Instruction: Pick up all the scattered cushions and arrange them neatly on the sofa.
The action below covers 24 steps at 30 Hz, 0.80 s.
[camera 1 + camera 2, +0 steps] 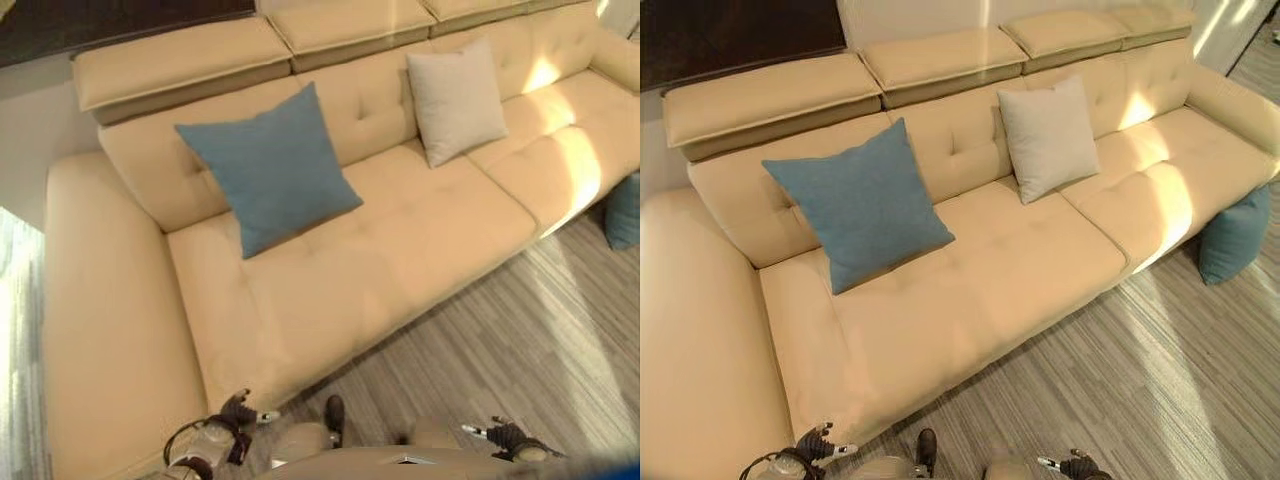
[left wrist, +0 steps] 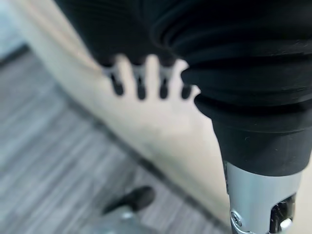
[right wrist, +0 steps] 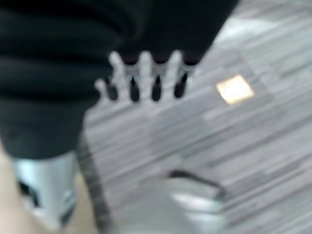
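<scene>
where tufted sofa point(image 1: 1020, 270) dips, square blue cushion point(image 1: 860, 205) leans

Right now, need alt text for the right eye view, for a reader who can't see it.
A long beige sofa runs across the view with a blue cushion and a pale grey cushion propped against its backrest. A teal cushion sits on the wood-look floor, leaning against the sofa's front at the right end. Both robot hands hang low, holding nothing.
</scene>
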Motion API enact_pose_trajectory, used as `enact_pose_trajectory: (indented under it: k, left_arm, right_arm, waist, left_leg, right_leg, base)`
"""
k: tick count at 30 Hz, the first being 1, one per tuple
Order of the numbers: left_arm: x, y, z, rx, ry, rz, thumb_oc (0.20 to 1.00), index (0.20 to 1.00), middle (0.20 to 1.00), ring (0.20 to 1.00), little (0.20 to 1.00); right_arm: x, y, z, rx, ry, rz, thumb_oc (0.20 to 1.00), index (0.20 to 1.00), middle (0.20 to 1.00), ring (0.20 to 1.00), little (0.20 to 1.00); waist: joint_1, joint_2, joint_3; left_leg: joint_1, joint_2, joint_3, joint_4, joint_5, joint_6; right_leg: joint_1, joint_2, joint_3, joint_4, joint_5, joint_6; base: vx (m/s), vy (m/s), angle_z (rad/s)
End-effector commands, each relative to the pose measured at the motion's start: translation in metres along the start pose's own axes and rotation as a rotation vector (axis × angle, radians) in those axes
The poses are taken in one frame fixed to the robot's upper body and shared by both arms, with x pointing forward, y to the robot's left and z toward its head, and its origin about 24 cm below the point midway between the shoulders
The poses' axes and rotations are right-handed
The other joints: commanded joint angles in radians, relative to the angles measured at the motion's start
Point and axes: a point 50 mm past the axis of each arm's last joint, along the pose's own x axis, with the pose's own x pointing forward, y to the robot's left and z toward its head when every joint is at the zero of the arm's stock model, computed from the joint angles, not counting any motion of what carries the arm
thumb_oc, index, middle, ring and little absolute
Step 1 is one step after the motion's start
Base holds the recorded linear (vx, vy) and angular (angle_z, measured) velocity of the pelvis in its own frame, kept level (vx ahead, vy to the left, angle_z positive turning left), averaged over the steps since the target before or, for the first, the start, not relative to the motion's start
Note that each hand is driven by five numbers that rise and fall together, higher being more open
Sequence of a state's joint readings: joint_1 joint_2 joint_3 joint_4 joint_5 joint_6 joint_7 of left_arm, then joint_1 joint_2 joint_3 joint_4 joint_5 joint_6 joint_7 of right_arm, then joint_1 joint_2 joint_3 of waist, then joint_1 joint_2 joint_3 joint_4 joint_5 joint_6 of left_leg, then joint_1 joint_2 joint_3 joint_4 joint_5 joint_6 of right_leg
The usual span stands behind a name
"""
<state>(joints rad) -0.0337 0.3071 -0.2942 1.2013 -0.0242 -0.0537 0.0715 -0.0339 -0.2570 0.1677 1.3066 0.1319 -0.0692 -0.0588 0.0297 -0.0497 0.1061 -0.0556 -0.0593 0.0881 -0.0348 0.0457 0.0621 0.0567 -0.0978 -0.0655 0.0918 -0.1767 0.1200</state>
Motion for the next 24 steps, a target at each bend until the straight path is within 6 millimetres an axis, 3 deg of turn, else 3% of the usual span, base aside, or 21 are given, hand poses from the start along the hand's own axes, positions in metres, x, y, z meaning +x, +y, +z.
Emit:
enact_pose_trajectory:
  k: [1, 3, 6, 7, 10, 15, 17, 18, 19, 20, 21, 22, 24]
  left_arm:
    - [0.005, -0.011, 0.035, 0.035, -0.088, -0.038, 1.0, 1.0, 1.0, 1.0, 1.0]
    - [0.005, -0.017, 0.041, 0.064, -0.105, -0.056, 1.0, 1.0, 1.0, 1.0, 1.0]
    - [0.005, -0.025, 0.048, 0.071, -0.126, -0.071, 1.0, 1.0, 1.0, 1.0, 1.0]
    - [0.005, -0.026, 0.047, 0.07, -0.122, -0.076, 1.0, 1.0, 1.0, 1.0, 1.0]
    - [0.004, -0.033, 0.041, 0.098, -0.101, -0.102, 1.0, 1.0, 1.0, 1.0, 1.0]
    - [0.006, -0.027, 0.045, 0.09, -0.107, -0.084, 1.0, 1.0, 1.0, 1.0, 1.0]
    - [0.006, -0.026, 0.047, 0.086, -0.111, -0.08, 1.0, 1.0, 1.0, 1.0, 1.0]
    - [0.006, -0.023, 0.05, 0.083, -0.117, -0.071, 1.0, 1.0, 1.0, 1.0, 1.0]
    - [0.006, -0.023, 0.049, 0.074, -0.115, -0.068, 1.0, 1.0, 1.0, 1.0, 1.0]
    - [0.006, -0.021, 0.047, 0.059, -0.111, -0.064, 1.0, 1.0, 1.0, 1.0, 1.0]
    - [0.006, -0.02, 0.043, 0.052, -0.103, -0.064, 1.0, 1.0, 1.0, 1.0, 1.0]
    - [0.006, -0.02, 0.04, 0.043, -0.096, -0.063, 1.0, 1.0, 1.0, 1.0, 1.0]
    - [0.006, -0.02, 0.04, 0.043, -0.095, -0.063, 1.0, 1.0, 1.0, 1.0, 1.0]
  right_arm:
    - [-0.002, -0.02, -0.01, -0.003, 0.013, -0.044, 1.0, 1.0, 1.0, 1.0, 1.0]
    - [-0.002, -0.017, -0.01, -0.001, 0.01, -0.034, 1.0, 1.0, 1.0, 1.0, 1.0]
    - [-0.002, -0.016, -0.011, 0.009, 0.009, -0.027, 1.0, 1.0, 1.0, 1.0, 1.0]
    - [-0.003, -0.015, -0.012, 0.014, 0.011, -0.024, 1.0, 1.0, 1.0, 1.0, 1.0]
    - [-0.004, -0.011, -0.023, 0.038, 0.045, -0.015, 1.0, 1.0, 1.0, 1.0, 1.0]
    - [-0.001, -0.007, -0.007, 0.051, 0.008, -0.006, 1.0, 1.0, 1.0, 1.0, 1.0]
    - [0.0, -0.007, -0.001, 0.058, -0.008, -0.008, 1.0, 1.0, 1.0, 1.0, 1.0]
    - [0.0, -0.007, 0.005, 0.053, -0.025, -0.012, 1.0, 1.0, 1.0, 1.0, 1.0]
    - [0.0, -0.007, 0.005, 0.05, -0.026, -0.016, 1.0, 1.0, 1.0, 1.0, 1.0]
    - [0.0, -0.008, 0.003, 0.035, -0.02, -0.018, 1.0, 1.0, 1.0, 1.0, 1.0]
    - [0.0, -0.009, 0.0, 0.023, -0.013, -0.021, 1.0, 1.0, 1.0, 1.0, 1.0]
    - [0.0, -0.009, -0.001, 0.016, -0.01, -0.022, 1.0, 1.0, 1.0, 1.0, 1.0]
    - [0.0, -0.009, -0.001, 0.016, -0.01, -0.022, 1.0, 1.0, 1.0, 1.0, 1.0]
  waist:
    - [-0.026, 0.001, -0.016]
    - [-0.026, -0.002, -0.009]
    - [-0.017, -0.007, 0.005]
    - [-0.02, -0.005, 0.002]
    - [-0.042, 0.002, -0.021]
    - [-0.052, 0.01, 0.004]
    - [-0.051, 0.012, 0.014]
    - [-0.057, 0.016, 0.028]
    - [-0.046, 0.018, 0.04]
    - [-0.028, 0.023, 0.046]
    - [-0.025, 0.027, 0.041]
    - [-0.024, 0.031, 0.04]
    - [-0.025, 0.03, 0.041]
  left_leg:
    - [0.0, 0.029, -0.112, 0.118, -0.087, -0.098]
    - [-0.008, 0.029, -0.133, 0.132, -0.085, -0.101]
    - [-0.013, -0.007, -0.274, 0.14, -0.088, -0.102]
    - [-0.008, -0.013, -0.286, 0.122, -0.087, -0.096]
    - [0.015, -0.002, -0.232, 0.055, -0.076, -0.078]
    - [0.017, -0.007, -0.161, 0.024, -0.066, -0.055]
    - [0.015, -0.002, -0.144, 0.021, -0.064, -0.051]
    - [0.012, 0.007, -0.11, 0.021, -0.064, -0.05]
    - [0.016, 0.016, -0.09, 0.031, -0.072, -0.05]
    - [0.018, 0.03, -0.062, 0.042, -0.081, -0.054]
    - [0.018, 0.038, -0.048, 0.039, -0.079, -0.056]
    - [0.023, 0.044, -0.035, 0.039, -0.079, -0.055]
    - [0.024, 0.044, -0.035, 0.039, -0.079, -0.055]
  right_leg:
    - [-0.039, 0.063, 0.038, -0.053, 0.126, -0.006]
    - [-0.042, 0.072, 0.059, -0.06, 0.135, -0.01]
    - [-0.06, 0.092, 0.112, -0.074, 0.164, -0.017]
    - [-0.062, 0.096, 0.127, -0.087, 0.175, -0.017]
    - [-0.069, 0.097, 0.164, -0.121, 0.2, 0.002]
    - [-0.159, 0.098, 0.25, -0.072, 0.25, 0.043]
    - [-0.184, 0.1, 0.25, -0.05, 0.249, 0.048]
    - [-0.211, 0.094, 0.223, -0.015, 0.245, 0.053]
    - [-0.216, 0.075, 0.151, -0.002, 0.236, 0.047]
    - [-0.21, 0.034, 0.02, 0.007, 0.213, 0.031]
    - [-0.204, 0.017, -0.046, 0.012, 0.201, 0.019]
    - [-0.201, 0.013, -0.088, 0.04, 0.19, 0.011]
    - [-0.201, 0.013, -0.088, 0.042, 0.189, 0.011]
  base:
    - [-0.17, -0.188, 0.15]
    - [-0.13, -0.088, -0.13]
    - [-0.13, -0.027, -0.53]
    - [-0.1, 0.001, -0.86]
    - [-0.06, 0.101, -0.7]
    - [-0.1, 0.124, -0.91]
    - [-0.12, 0.089, -1.15]
    - [-0.11, 0.048, -1.25]
    - [-0.13, 0.035, -0.97]
    - [-0.06, -0.017, -0.86]
    - [-0.04, -0.038, -1.29]
    - [-0.02, -0.025, -1.46]
    - [-0.01, -0.051, -0.68]
